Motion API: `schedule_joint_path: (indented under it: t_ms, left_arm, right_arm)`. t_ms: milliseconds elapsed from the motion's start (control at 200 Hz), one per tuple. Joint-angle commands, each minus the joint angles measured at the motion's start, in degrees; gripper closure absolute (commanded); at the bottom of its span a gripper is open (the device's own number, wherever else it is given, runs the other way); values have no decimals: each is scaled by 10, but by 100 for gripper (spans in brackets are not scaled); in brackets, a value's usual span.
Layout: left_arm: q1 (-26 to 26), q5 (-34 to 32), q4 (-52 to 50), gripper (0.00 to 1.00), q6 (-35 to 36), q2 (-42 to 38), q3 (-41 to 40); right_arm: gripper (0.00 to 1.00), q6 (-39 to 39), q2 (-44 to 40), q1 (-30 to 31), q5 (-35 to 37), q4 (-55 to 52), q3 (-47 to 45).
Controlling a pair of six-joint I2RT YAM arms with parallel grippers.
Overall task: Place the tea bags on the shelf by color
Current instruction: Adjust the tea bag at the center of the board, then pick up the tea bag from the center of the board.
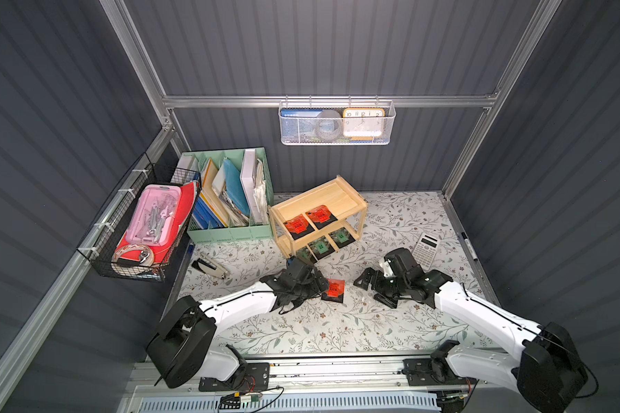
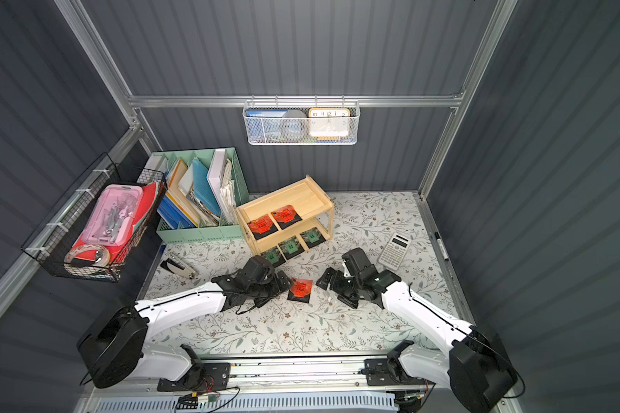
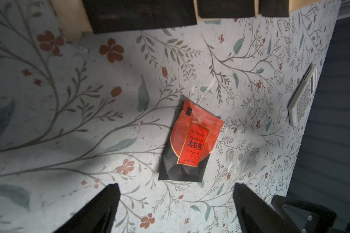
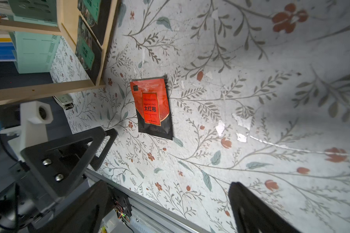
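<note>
Orange-red tea bag [image 3: 190,141], black-edged, seemingly flat.

- The wooden shelf [image 2: 303,196] stands at the far side of the flowery table [image 2: 301,332], next to a green file box [image 2: 208,232].
- Two orange tea bags [image 2: 260,226] lie on its top board.
- Three green tea bags [image 2: 290,247] lie on its bottom board.
- A lone orange tea bag [image 2: 300,288] lies flat on the table, between the left gripper [image 2: 279,284] and the right gripper [image 2: 333,288].
- A calculator [image 2: 393,250] lies off to the right.
</note>
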Motion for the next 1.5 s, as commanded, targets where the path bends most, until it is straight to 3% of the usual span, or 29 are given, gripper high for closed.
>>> schedule_joint_path:
  t_ms: [0, 845, 1271, 1496]
  left_arm:
    - [-5, 2, 24, 7, 22, 23, 12]
    - [-32, 83, 98, 12, 35, 150, 65]
    - [-46, 121, 145, 15, 37, 170, 80]
    - [-45, 85, 109, 15, 46, 130, 79]
  right_arm:
    - [1, 23, -2, -12, -1, 9, -20]
    - [13, -9, 57, -17, -15, -27, 8]
    - [23, 16, 75, -19, -26, 32, -21]
    - [31, 31, 82, -21, -28, 50, -29]
